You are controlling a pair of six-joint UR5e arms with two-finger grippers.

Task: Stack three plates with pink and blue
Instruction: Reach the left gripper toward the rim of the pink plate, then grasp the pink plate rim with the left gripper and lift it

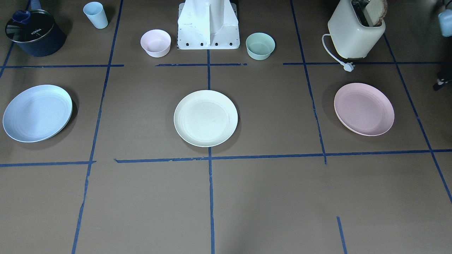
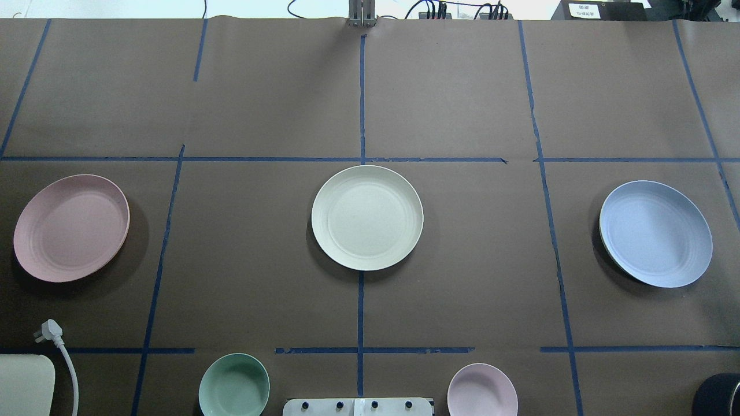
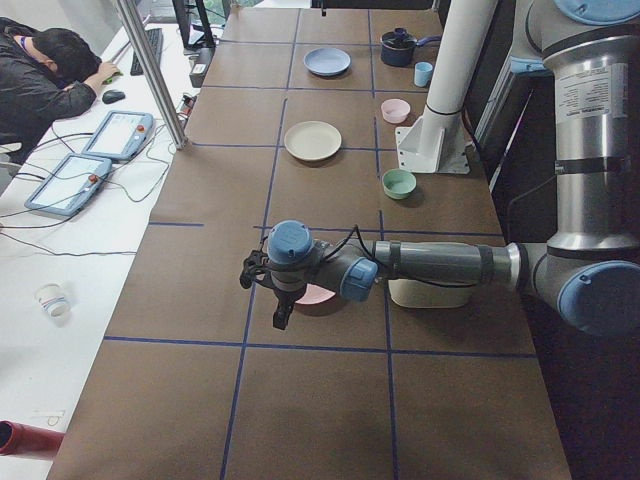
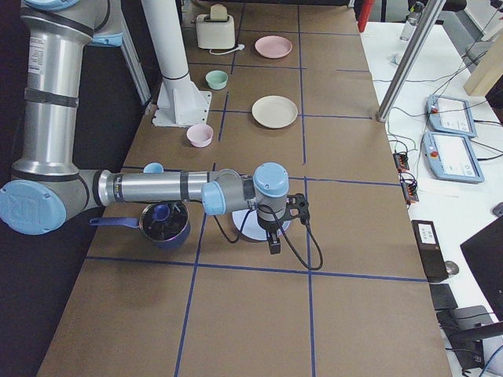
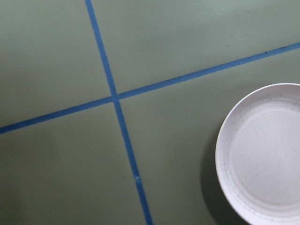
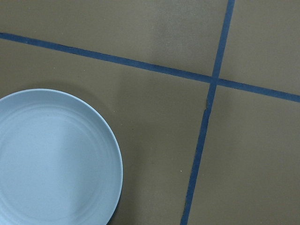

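Brown paper crossed with blue tape covers the surface. Seen from behind the robot, three plates lie flat and face up, well apart: pink plate left, cream plate centre, blue plate right. Being round, they have no long axis. They look light, stiff and slick, so a raised rim is the best place to pinch. The left gripper hangs near the pink plate, the right gripper near the blue. I cannot tell how their jaws stand.

pink plate: on the cream plate's left, you get only a sliver under the left arm's wrist | blue plate: on its right, likewise behind the right arm's wrist | left gripper, right gripper — too small, jaws unreadable | toaster, pot — cropped at overhead's bottom edge
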